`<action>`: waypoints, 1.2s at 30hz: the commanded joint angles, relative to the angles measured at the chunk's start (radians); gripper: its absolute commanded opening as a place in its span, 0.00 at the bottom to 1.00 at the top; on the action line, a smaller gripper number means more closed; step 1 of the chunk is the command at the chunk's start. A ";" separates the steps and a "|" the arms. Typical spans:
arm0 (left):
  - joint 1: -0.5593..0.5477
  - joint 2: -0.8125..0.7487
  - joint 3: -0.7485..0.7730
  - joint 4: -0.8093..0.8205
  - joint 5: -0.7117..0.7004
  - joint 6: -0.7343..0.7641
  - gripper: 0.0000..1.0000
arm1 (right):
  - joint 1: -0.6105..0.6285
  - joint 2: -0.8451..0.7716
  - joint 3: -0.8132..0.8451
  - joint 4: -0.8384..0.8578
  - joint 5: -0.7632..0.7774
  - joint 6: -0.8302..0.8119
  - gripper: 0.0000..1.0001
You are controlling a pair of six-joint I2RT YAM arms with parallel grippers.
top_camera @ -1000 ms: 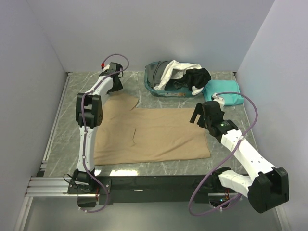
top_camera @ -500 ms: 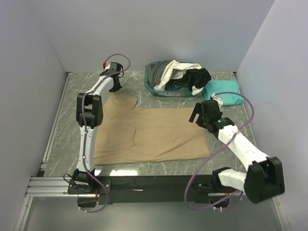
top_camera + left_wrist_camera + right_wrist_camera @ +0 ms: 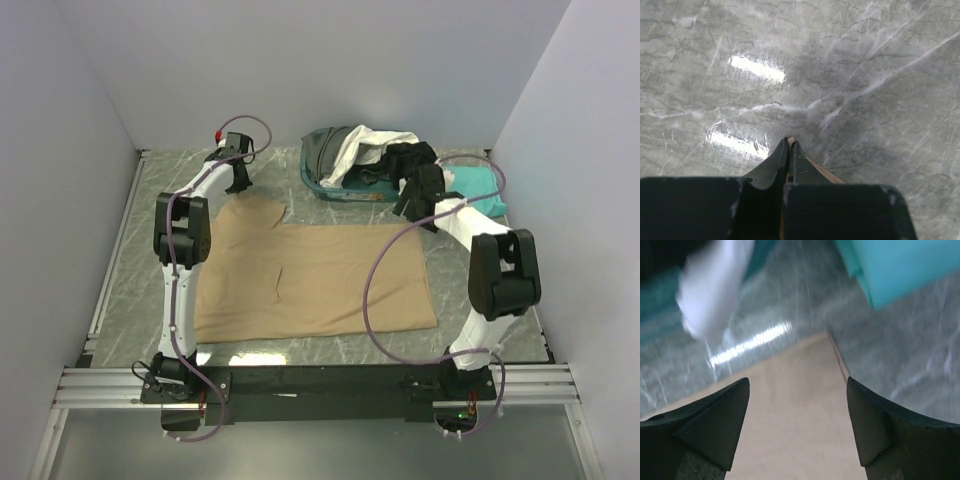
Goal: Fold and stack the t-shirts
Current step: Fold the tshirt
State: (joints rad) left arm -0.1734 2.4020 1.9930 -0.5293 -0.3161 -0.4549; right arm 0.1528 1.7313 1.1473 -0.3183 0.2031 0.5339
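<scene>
A tan t-shirt [image 3: 320, 275] lies spread flat on the marble table. My left gripper [image 3: 238, 186] is at its far left sleeve, and in the left wrist view this gripper [image 3: 790, 142] is shut on a thin tan edge [image 3: 822, 171]. My right gripper [image 3: 412, 210] hovers open over the shirt's far right corner; the right wrist view shows this gripper [image 3: 797, 385] with tan cloth [image 3: 790, 410] below the spread fingers, nothing held. A folded teal t-shirt [image 3: 482, 190] [image 3: 900, 265] lies at the back right. White [image 3: 350, 150], black [image 3: 410, 158] and dark grey [image 3: 325, 150] t-shirts spill from the basket.
The teal plastic basket [image 3: 312, 180] stands at the back centre, just beyond the tan shirt. White walls close in the table on three sides. An aluminium rail [image 3: 110, 270] runs along the left edge and another along the near edge.
The left gripper has shut on the tan shirt's sleeve edge. The right arm has swung from the shirt's right side toward the back, to its far right corner.
</scene>
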 commanded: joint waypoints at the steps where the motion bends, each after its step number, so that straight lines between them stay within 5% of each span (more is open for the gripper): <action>1: -0.001 -0.015 -0.014 -0.024 0.029 0.022 0.01 | -0.038 0.071 0.118 0.018 0.055 -0.064 0.83; 18: -0.001 -0.004 -0.016 -0.020 0.025 0.021 0.01 | -0.076 0.315 0.330 -0.179 -0.039 -0.110 0.68; 27: -0.001 -0.026 -0.043 0.003 0.020 0.022 0.01 | -0.088 0.318 0.325 -0.179 -0.087 -0.121 0.59; 33: -0.001 -0.027 -0.043 0.003 0.015 0.022 0.01 | -0.090 0.300 0.298 -0.168 -0.093 -0.121 0.43; 36: -0.001 -0.035 -0.054 0.005 0.015 0.018 0.01 | -0.088 0.300 0.298 -0.166 -0.091 -0.126 0.26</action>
State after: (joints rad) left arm -0.1738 2.3943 1.9697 -0.4934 -0.3149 -0.4385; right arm 0.0711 2.0487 1.4506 -0.4870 0.1139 0.4160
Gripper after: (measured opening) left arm 0.023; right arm 0.297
